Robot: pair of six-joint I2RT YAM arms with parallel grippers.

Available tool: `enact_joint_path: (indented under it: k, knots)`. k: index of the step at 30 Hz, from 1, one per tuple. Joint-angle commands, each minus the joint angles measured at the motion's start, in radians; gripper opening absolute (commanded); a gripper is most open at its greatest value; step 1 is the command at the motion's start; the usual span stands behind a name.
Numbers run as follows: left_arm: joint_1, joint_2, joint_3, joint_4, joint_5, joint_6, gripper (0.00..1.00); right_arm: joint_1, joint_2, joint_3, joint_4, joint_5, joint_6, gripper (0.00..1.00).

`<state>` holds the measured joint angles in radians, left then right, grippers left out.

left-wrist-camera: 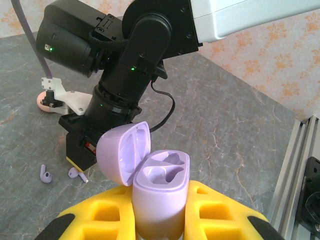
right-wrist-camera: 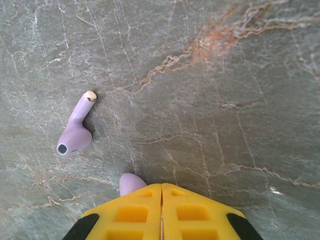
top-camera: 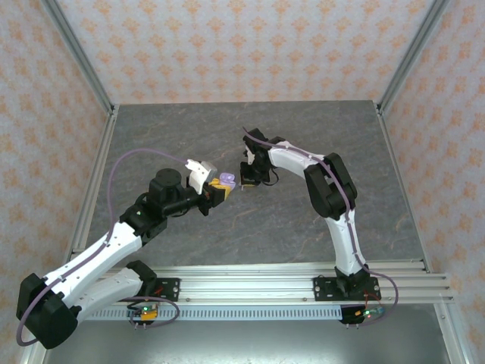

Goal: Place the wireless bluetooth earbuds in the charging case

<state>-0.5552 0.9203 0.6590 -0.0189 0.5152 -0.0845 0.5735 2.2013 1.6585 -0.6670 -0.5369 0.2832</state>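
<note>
The lilac charging case [left-wrist-camera: 160, 192] stands upright between the yellow pads of my left gripper [left-wrist-camera: 159, 197], which is shut on it. Its lid [left-wrist-camera: 122, 152] hangs open to the left and both wells are empty. From above, the case [top-camera: 224, 181] is held over mid table, close to my right gripper [top-camera: 247, 182]. My right gripper [right-wrist-camera: 161, 186] is shut, its tips low over the table. One lilac earbud [right-wrist-camera: 75, 132] lies free to the left of it. A second earbud [right-wrist-camera: 131, 183] peeks out beside the left fingertip, not between the jaws. Both earbuds [left-wrist-camera: 46, 175] [left-wrist-camera: 77, 174] lie by the right gripper.
A pale pink round disc [left-wrist-camera: 45, 102] is part of the camera on the right arm's wrist, over the grey marble table. The aluminium rail [top-camera: 303, 277] runs along the near edge, and patterned walls close in the back and sides.
</note>
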Motion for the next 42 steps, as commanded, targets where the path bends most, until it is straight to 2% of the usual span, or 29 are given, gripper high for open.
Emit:
enact_joint_path:
  k: [1,8,16,22,27,42]
  knots:
    - [-0.005,-0.019,-0.010,-0.004,-0.012,0.007,0.14,0.005,-0.002,0.030,-0.034,0.049,-0.019,0.10]
    - [-0.005,-0.019,-0.004,-0.011,-0.015,0.009,0.14,0.005,-0.084,0.005,-0.040,0.061,-0.038,0.15]
    - [-0.006,-0.020,0.000,-0.008,-0.021,0.010,0.14,0.008,-0.089,0.016,-0.043,0.015,-0.041,0.23]
    - [-0.005,-0.020,0.002,-0.012,-0.023,0.012,0.14,0.020,-0.069,0.054,-0.080,0.069,-0.019,0.34]
    - [-0.006,-0.021,0.002,-0.012,-0.024,0.010,0.14,0.032,-0.048,0.080,-0.111,0.115,0.001,0.39]
    - [-0.005,-0.024,-0.001,-0.015,-0.025,0.006,0.14,0.071,0.026,0.163,-0.163,0.178,0.066,0.39]
